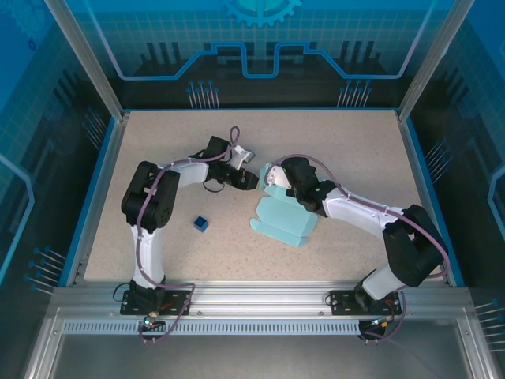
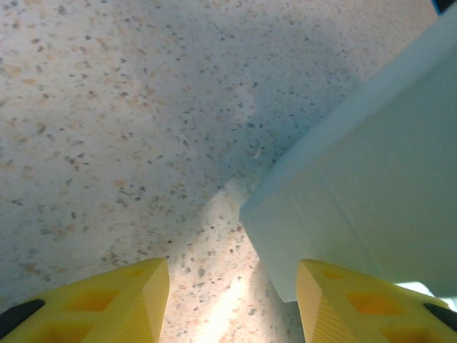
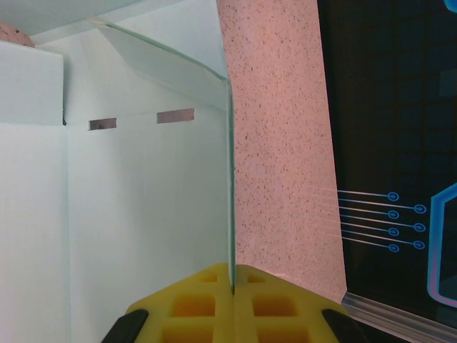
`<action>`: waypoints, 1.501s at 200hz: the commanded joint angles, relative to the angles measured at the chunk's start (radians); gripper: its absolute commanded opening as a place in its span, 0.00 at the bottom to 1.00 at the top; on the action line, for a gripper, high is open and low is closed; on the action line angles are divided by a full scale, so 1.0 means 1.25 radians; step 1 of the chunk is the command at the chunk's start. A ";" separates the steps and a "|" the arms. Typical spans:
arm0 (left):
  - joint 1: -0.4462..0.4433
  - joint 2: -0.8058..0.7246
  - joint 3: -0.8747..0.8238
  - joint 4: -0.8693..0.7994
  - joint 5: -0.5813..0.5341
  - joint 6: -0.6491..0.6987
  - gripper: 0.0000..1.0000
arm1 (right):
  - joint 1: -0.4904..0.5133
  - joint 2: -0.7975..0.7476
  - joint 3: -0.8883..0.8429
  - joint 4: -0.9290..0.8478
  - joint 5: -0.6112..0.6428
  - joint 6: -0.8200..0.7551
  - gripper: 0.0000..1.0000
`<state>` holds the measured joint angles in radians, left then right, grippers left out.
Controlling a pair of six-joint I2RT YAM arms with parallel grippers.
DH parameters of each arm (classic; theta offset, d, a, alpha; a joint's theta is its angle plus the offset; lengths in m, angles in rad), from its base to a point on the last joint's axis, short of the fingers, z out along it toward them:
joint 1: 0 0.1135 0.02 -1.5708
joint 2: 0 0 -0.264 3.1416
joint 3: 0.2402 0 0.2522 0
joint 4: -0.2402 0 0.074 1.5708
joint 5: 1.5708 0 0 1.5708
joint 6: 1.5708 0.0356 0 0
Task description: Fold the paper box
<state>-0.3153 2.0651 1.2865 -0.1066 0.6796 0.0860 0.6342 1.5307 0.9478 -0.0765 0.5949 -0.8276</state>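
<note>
The paper box [image 1: 282, 219] is a pale light-blue card sheet, partly folded, lying mid-table with one panel raised at its far end. My right gripper [image 1: 278, 175] is shut on the thin edge of that raised panel [image 3: 230, 179], its yellow fingers [image 3: 193, 304] pressed together around the card. The sheet's inner face [image 3: 136, 214] has two small slots. My left gripper [image 1: 251, 180] stands open just left of the box, low over the table. A corner of the paper box [image 2: 357, 193] reaches toward its right finger [image 2: 343, 300] without being gripped.
A tiny dark blue cube [image 1: 201, 224] sits on the speckled table [image 1: 158, 158] near the left arm. Blue rails border the table [image 1: 110, 166], and an aluminium frame [image 1: 260, 296] runs along the near edge.
</note>
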 commanded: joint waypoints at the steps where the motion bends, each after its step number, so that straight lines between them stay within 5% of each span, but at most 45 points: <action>1: -0.008 -0.041 -0.005 0.022 0.047 0.039 0.52 | 0.001 -0.018 -0.015 0.024 0.006 -0.009 0.00; 120: -0.023 0.007 0.053 -0.046 0.093 0.103 0.47 | 0.019 -0.057 -0.137 0.172 0.017 -0.073 0.00; 300: 0.025 0.080 0.220 -0.195 0.108 0.106 0.38 | -0.039 -0.068 -0.128 0.205 -0.042 -0.124 0.00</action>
<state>-0.2970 2.1391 1.5208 -0.2844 0.7776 0.1848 0.6041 1.4372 0.7849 0.1581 0.5606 -0.9554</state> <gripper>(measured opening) 0.380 0.052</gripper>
